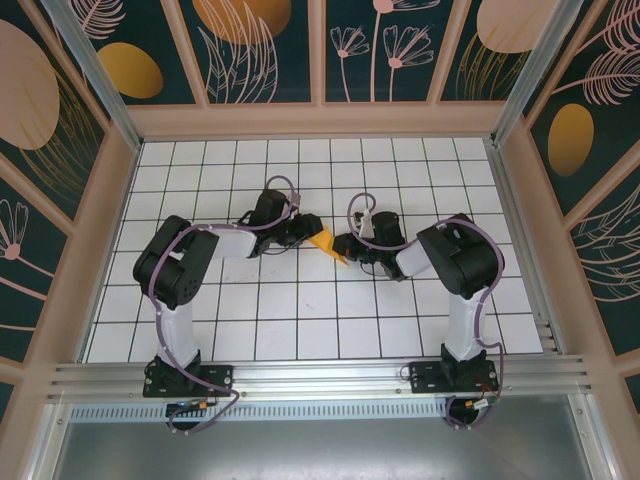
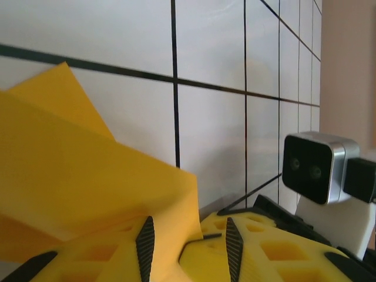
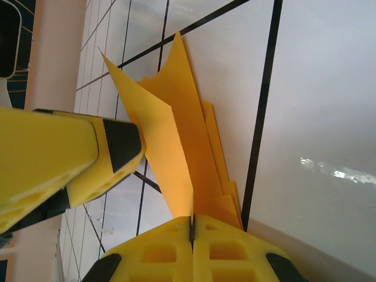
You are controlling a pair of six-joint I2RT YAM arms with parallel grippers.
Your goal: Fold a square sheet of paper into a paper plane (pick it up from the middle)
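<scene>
- Your left pincer is standing partly open, with a loose flap of the sheet of paper lying between its jaws. If you are closing it here, it is probably catching one layer only and pulling the fold crooked.
- The sheet is sitting over the middle of the table, between the two pincers, folded into several layers with pointed ends. If the arms are moving apart while both are gripping, the thin paper is risking a tear along a crease.
- Your right pincer is fully closed on the lower corner of the layers, and I judge it is carrying the sheet alone. If this narrow hold is slipping, the paper is dropping and the layers are opening.
- The two pincers are working very near each other, so a small wrong move is bringing finger against finger.
- On the left, I cannot tell whether the pads are touching the flap, because the paper is lying behind both fingers in the left wrist view.
- In the top view the sheet is appearing only as a small orange wedge, so you are not able to count the folds, nor to see if it is touching the table.
- On the right, the closed jaws are hiding the paper inside them, so the depth of the hold is not showing.
</scene>
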